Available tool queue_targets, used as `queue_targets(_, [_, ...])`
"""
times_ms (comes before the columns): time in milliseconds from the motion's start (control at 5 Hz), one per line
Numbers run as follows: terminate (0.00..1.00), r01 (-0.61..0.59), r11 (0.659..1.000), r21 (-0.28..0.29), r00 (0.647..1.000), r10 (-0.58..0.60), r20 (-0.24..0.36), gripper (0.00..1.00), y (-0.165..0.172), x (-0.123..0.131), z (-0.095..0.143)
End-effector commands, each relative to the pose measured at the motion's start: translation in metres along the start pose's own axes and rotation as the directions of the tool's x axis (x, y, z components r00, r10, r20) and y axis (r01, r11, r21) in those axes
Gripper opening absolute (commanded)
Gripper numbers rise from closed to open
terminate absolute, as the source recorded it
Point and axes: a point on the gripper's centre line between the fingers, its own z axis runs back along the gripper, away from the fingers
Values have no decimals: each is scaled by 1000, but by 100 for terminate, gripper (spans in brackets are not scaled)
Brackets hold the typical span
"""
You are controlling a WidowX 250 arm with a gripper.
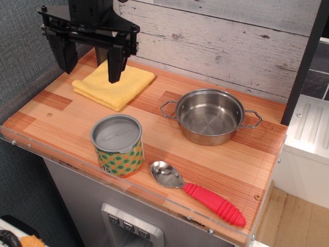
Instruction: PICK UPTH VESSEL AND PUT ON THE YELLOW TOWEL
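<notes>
The vessel [209,116] is a shallow shiny steel pot with two wire handles, standing upright and empty on the right middle of the wooden table. The yellow towel [113,84] lies folded at the back left. My gripper [90,67] is black and hangs above the towel's left part, well left of the pot. Its two fingers stand apart and nothing is between them.
A green-orange patterned can [117,145] with a grey lid stands at the front left. A metal spoon [198,192] with a red handle lies at the front. The wooden table [154,110] has a clear plastic front edge. A plank wall [221,41] runs behind.
</notes>
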Motion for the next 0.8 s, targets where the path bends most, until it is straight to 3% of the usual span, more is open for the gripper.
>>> queue_targets(0, [0, 0, 1000, 0, 1000, 0, 0, 100, 0, 0, 0])
queue_targets(200, [0, 1, 998, 60, 1000, 1, -27, 100, -33, 11, 0])
queue_targets(400, [0, 91, 995, 28, 996, -90, -18, 100, -58, 19, -4])
queue_targets(600, [0, 250, 968, 9, 968, -249, -23, 100, -92, 29, -17])
